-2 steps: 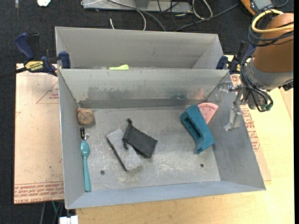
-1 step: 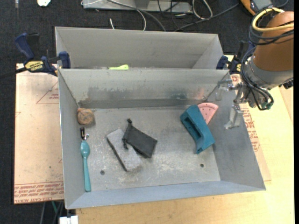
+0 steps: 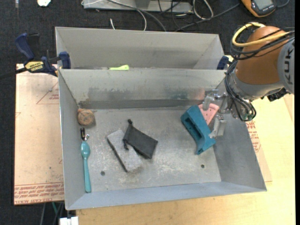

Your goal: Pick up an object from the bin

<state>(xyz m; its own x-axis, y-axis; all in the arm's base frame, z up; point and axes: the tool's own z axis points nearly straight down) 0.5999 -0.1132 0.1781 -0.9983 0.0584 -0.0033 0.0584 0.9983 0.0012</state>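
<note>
My gripper (image 3: 217,122) hangs low at the right side of the bin, close to the right wall. Just left of it, touching or nearly touching, lies a blue plastic block-shaped thing (image 3: 198,128) with an open handle, tilted from upper left to lower right. A small pink thing (image 3: 209,111) peeks out behind the blue one, right beside the gripper's body. Whether either is gripped I cannot tell.
In the bin's middle a black folded thing (image 3: 140,142) lies on a grey flat slab (image 3: 120,149). At the left wall sit a brown round lump (image 3: 86,117) and a teal spoon (image 3: 86,164). The arm's orange cover and cables hang over the right rim.
</note>
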